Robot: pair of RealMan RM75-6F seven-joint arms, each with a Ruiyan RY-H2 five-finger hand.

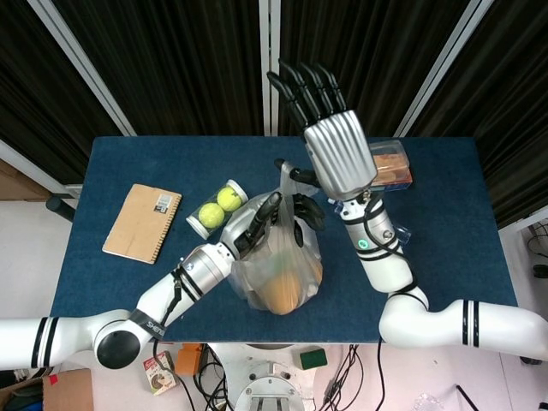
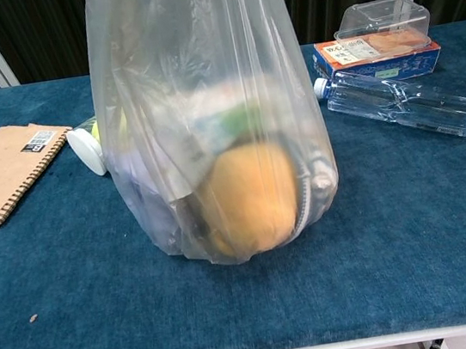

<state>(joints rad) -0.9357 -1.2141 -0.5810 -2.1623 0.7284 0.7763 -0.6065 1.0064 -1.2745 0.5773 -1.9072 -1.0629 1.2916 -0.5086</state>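
Left hand (image 1: 257,224) pinches the rim of 1 plastic bag (image 1: 278,265), centre of frame; right hand (image 1: 330,141) hangs above, fingers spread, the bag's top hooked on its thumb. Keep the mouth lifted evenly so the contents stay upright. Around: 1 notebook (image 1: 142,222), 2 tennis balls (image 1: 218,206), 1 bottle (image 2: 397,105), 1 snack box (image 2: 376,50).

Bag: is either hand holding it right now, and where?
The left hand grips the bag at the gathered plastic near its top. The right hand is raised above it with fingers spread, the bag's top hooked on its thumb.
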